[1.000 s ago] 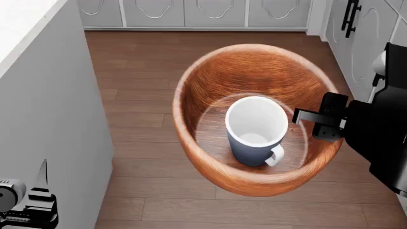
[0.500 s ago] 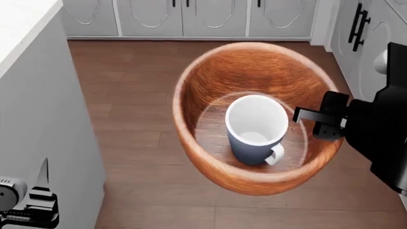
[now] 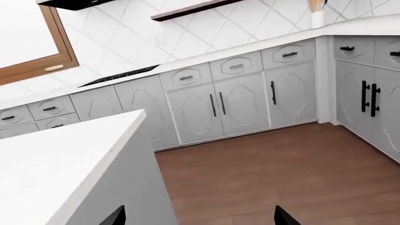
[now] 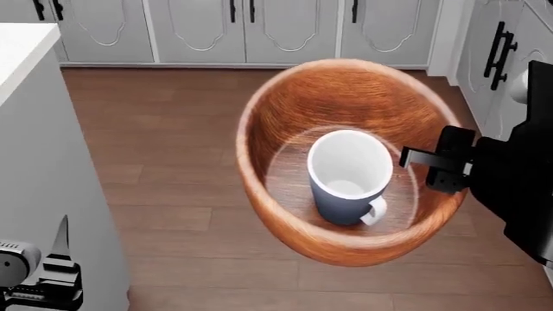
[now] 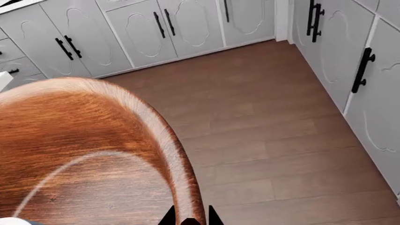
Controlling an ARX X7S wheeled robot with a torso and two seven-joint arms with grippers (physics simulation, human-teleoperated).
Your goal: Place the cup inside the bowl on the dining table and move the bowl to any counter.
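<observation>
Bowl [image 4: 346, 116] with cup [image 4: 349, 175] inside, midair over floor; right gripper [image 5: 189, 219] pinching rim at 3 o'clock. One-sided hold risks tipping. Left gripper [image 3: 198, 216] spread wide, empty.

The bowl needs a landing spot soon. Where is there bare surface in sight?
The white top beside the left claw looks bare. The back counter over the grey cabinets is bare only between the black cooktop and the item at the corner. The bowl already holds the cup.
</observation>
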